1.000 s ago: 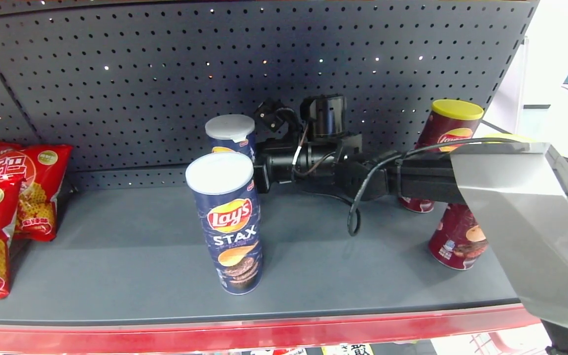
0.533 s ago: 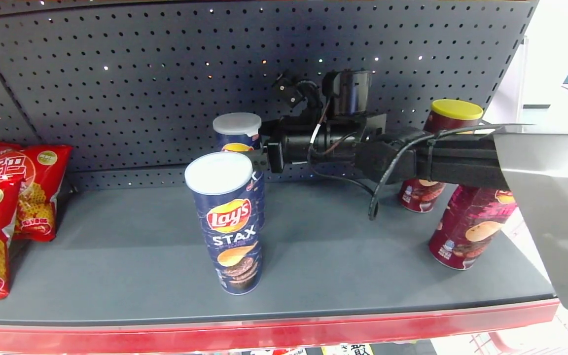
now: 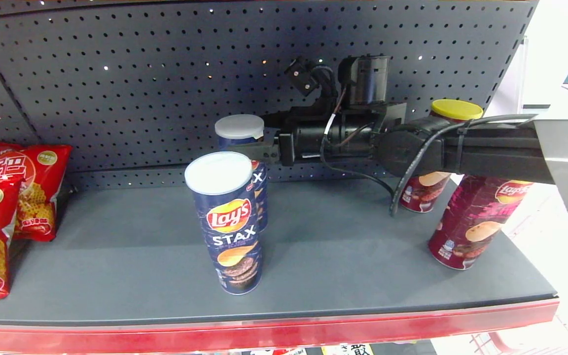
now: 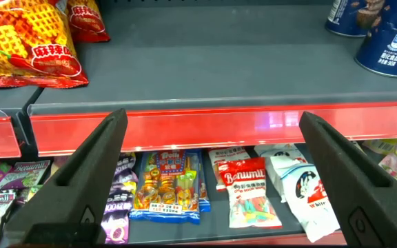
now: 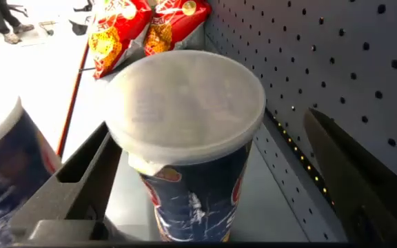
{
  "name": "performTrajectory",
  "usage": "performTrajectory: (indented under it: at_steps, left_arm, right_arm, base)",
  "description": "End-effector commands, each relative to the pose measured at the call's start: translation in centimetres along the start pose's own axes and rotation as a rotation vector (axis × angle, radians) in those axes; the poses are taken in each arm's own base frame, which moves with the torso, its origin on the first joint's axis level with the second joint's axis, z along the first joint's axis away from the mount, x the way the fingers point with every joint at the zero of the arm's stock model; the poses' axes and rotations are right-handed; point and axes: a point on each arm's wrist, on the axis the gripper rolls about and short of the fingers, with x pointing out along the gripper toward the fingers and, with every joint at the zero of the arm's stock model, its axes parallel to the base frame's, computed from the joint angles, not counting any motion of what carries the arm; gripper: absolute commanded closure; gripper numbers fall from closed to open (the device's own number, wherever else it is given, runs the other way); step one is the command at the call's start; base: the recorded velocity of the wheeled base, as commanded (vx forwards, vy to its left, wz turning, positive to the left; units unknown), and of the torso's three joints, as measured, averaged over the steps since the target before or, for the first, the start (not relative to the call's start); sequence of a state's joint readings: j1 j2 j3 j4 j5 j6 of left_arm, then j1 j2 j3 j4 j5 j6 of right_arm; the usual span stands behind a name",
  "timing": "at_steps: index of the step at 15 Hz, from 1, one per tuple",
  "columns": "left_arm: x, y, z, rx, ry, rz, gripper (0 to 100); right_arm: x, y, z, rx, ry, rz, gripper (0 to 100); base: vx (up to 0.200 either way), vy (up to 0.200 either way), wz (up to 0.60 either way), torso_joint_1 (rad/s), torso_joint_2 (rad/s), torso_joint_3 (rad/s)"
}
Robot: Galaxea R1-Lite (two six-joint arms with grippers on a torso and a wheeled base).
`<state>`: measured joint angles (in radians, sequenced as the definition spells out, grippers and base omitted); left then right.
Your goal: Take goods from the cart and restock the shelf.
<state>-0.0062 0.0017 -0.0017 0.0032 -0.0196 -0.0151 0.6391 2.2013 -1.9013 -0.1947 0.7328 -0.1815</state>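
Raised rightward, right gripper [image 3: 259, 150] hangs wide open by rear can [image 3: 238, 127], behind front can [image 3: 227, 222].

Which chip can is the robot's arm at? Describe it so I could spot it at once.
On the grey shelf, find the two dark blue cans near the middle, left of the red cans. It is the rear blue can, close to the pegboard, behind the front blue can. Only it has the right tool open around its white lid.
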Motion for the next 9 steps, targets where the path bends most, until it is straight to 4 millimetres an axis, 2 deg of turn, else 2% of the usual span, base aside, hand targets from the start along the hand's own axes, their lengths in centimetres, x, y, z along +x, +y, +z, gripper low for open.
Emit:
performTrajectory:
  at_steps: [1, 9]
  left_arm:
    - [0.0, 0.0, 0.0, 0.0, 0.001, 0.0, 0]
    - [0.0, 0.0, 0.0, 0.0, 0.001, 0.0, 0]
  right_arm:
    - [-0.2, 0.4, 0.4, -0.004, -0.004, 0.005, 0]
    - [1.3, 1.7, -1.4, 0.0, 0.039, 0.051, 0]
  base:
    - [0.0, 0.0, 0.0, 0.0, 0.0, 0.0]
    - [0.0, 0.0, 0.0, 0.0, 0.0, 0.0]
